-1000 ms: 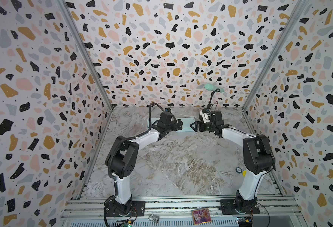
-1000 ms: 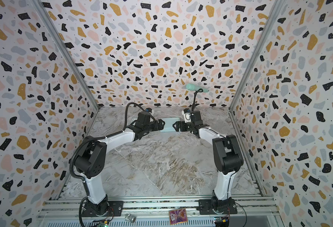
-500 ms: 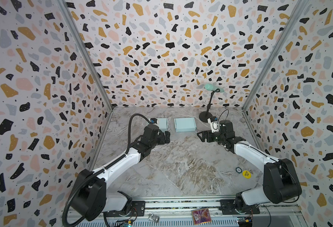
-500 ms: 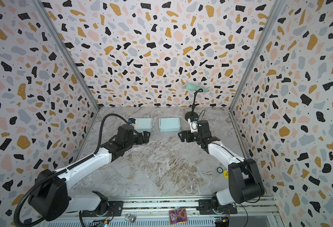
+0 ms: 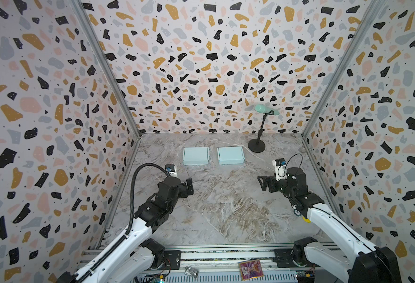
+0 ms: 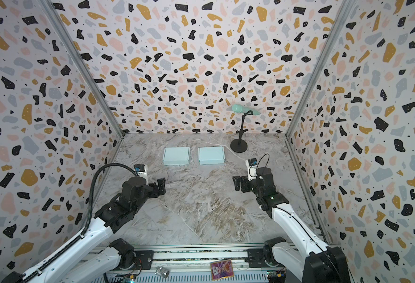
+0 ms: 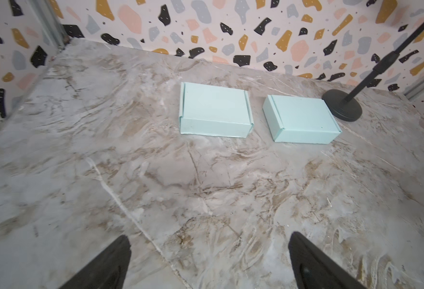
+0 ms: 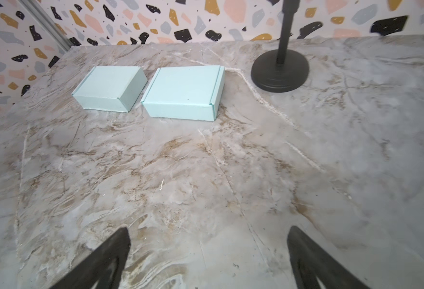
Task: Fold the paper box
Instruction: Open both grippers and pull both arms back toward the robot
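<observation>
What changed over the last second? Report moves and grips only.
Both arms pulled back from the far end toward the near edge. The left gripper and right gripper drew away from the boxes, jaws open, holding nothing. The left box and right box sit closed, side by side, as before. The microphone stand has not moved.

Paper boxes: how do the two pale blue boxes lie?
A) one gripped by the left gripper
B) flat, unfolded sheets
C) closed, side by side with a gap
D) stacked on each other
C: in both top views the left-hand box and the right-hand box rest closed on the table, bare marble between them.
</observation>
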`<action>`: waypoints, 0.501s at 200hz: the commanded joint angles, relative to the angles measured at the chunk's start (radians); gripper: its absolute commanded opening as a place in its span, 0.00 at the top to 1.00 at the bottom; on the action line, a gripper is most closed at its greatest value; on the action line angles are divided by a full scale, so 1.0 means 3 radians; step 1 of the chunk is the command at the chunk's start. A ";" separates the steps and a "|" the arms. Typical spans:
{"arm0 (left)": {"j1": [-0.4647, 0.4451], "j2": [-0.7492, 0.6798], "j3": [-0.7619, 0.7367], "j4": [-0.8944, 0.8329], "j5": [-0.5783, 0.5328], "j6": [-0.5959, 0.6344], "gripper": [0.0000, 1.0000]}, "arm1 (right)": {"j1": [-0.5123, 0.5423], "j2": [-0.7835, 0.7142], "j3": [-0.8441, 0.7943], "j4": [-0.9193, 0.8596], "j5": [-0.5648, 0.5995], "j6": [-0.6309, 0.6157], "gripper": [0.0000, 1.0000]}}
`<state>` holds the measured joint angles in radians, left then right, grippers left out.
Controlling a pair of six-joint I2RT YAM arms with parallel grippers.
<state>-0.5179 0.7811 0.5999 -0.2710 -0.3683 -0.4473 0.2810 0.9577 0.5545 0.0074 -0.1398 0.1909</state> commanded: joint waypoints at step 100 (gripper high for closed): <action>0.0021 -0.0033 -0.0298 0.0748 -0.1928 0.0417 0.00 | -0.0072 -0.1011 -0.0820 0.0521 0.1340 -0.0218 0.01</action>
<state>-0.5179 0.7933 0.5648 -0.1913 -0.8024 -0.4198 0.2661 0.7242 0.3477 0.0792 0.1776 0.1741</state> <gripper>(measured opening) 0.997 0.989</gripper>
